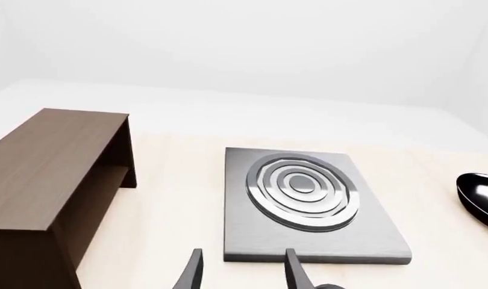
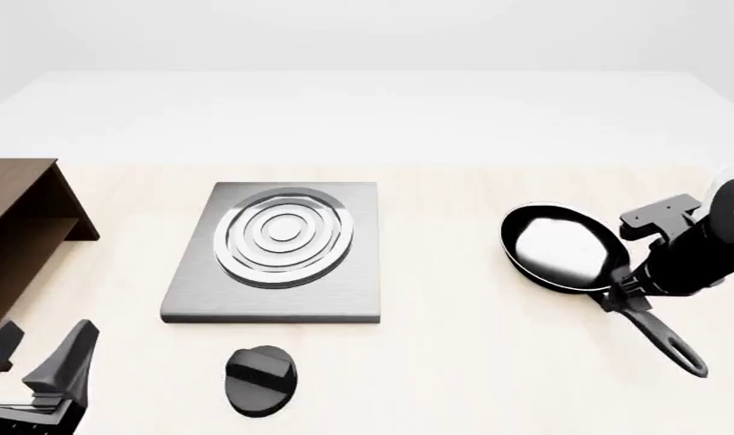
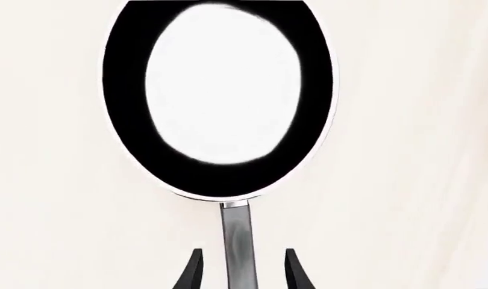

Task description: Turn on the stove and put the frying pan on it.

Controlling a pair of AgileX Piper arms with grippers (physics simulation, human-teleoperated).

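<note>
The frying pan [image 2: 561,247] lay right of the stove [image 2: 276,254]. The right gripper [image 3: 241,268] straddled its handle, jaws spread (not yet pinching); closing off-centre risked the pan swivelling. The left gripper [image 2: 41,362] gaped near the knob [image 2: 261,380].

Hidden/cut items, as I see them:
- Shelf [image 2: 23,227]: cropped at front view's left edge.
- Left tool [image 2: 41,372]: base cut off at bottom.
- Frying pan [image 1: 481,197]: only a sliver in left wrist view.
- Right tool: tips hidden behind arm, front view.
</note>
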